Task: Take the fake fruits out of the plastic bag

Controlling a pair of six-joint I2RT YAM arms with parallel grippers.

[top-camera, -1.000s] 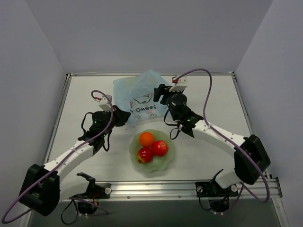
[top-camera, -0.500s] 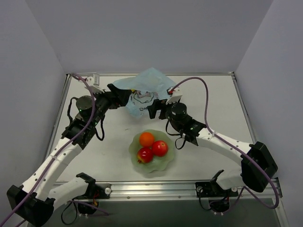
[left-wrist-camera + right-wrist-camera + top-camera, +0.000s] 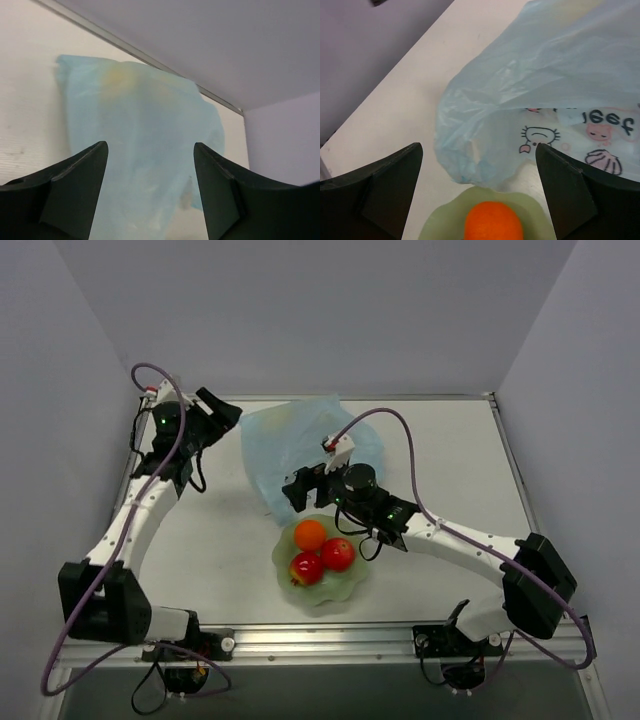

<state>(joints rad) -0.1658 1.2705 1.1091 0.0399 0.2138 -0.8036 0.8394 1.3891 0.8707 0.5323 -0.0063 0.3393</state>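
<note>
Top external view shows three of the fake fruits (image 3: 306, 566), an orange (image 3: 310, 533) and two red apples (image 3: 338, 553), lying in the pale green bowl (image 3: 352, 582) on the counter (image 3: 200, 540). The plastic bag (image 3: 275, 440) lies just behind the bowl, its near edge almost at the rim. The right pincer (image 3: 292, 492) hovers over that edge, just beyond the bowl, jaws spread wide and empty; its wrist camera looks down on the bag's crumpled lip and printed patch. The left pincer (image 3: 230, 412) stands well off to the bowl's far left, raised, likewise open and holding nothing, aimed at the bag. Through the plastic its camera catches a yellowish shape (image 3: 115, 76), likely a fruit yet to come out. The step in hand looks like setting up another retrieval. Next, one pincer probably has to pinch and lift the thin film while the other reaches in for the yellow piece, without dragging the bag over the bowl.
</note>
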